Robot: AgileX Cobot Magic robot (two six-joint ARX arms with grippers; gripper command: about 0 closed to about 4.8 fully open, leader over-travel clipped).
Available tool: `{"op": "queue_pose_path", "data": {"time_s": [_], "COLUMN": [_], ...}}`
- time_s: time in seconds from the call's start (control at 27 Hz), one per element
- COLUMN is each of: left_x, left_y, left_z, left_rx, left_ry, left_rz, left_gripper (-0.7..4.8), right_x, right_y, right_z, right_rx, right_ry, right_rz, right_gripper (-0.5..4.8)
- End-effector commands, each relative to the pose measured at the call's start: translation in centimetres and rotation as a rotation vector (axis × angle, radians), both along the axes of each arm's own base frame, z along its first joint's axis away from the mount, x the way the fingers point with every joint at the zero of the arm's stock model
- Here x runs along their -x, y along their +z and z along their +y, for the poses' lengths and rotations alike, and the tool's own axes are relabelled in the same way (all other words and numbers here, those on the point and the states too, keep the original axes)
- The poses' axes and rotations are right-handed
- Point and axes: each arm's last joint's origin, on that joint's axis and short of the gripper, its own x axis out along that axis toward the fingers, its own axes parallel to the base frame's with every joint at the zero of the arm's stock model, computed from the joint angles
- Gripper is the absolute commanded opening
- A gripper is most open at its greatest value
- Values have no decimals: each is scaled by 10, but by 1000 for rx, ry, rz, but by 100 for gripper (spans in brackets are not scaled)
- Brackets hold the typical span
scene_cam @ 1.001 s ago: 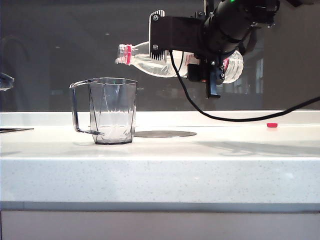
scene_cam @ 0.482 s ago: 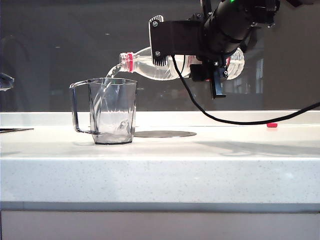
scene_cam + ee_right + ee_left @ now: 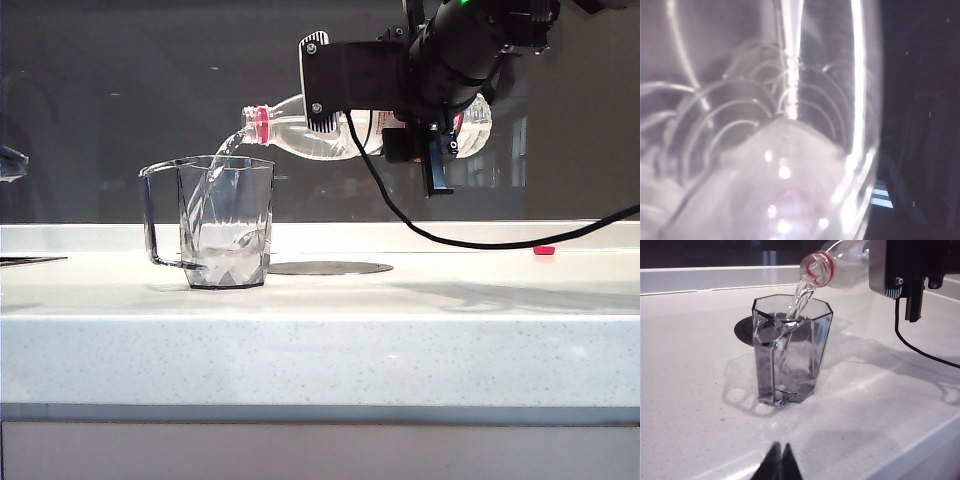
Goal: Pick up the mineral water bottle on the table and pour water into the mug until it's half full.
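On the white speckled table (image 3: 320, 350) the mug (image 3: 226, 222) stands upright, handle toward the left of the exterior view, just left of the flat dark disc (image 3: 330, 267) set in the countertop. Above and to its right, the right gripper (image 3: 395, 110) is clamped on the body of the mineral water bottle (image 3: 300, 130), holding it nearly level with its open mouth tipped slightly down over the mug's rim. Water (image 3: 215, 175) runs from the mouth in a thin stream into the mug, where a shallow pool lies at the bottom, well under half height. A black cable (image 3: 480, 238) hangs from the right arm and trails off to the right. A small red item (image 3: 544, 250) rests on the table far right. Near the table's front edge, the left gripper (image 3: 779, 462) hovers low, its 2 fingertips pressed together, well clear of the mug. Right wrist camera shows only the bottle's ribbed wall (image 3: 765, 125), close and blurred
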Motion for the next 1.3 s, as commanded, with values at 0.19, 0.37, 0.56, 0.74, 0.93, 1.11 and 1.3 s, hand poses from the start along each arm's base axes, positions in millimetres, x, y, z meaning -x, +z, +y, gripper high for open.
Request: {"op": "queue_pose_path", "data": {"time_s": [0.19, 0.37, 0.56, 0.74, 0.93, 1.11, 1.3], "left_x": [0, 0, 0, 0, 0, 0, 0], "left_y": [1, 1, 1, 1, 1, 1, 1], "left_z": [0, 0, 0, 0, 0, 0, 0], "left_rx": [3, 3, 3, 3, 3, 3, 3], "left_ry": [-2, -2, -2, -2, -2, -2, -2], "left_rz": [-8, -8, -8, -8, -8, -8, -8], "left_gripper": [-4, -4, -4, -4, -4, -4, -4], "right_x": [0, 0, 0, 0, 0, 0, 0], "right_y": [12, 12, 12, 12, 11, 10, 8], "right_z": [0, 0, 0, 0, 0, 0, 0], "right_rx": [-50, -44, -26, -28, -123, -311, -508], "right_ry": [-4, -8, -8, -9, -19, -36, -66], "right_rz": [-58, -59, -63, -63, -40, 13, 68], "right_gripper": [207, 207, 207, 207, 207, 207, 207]}}
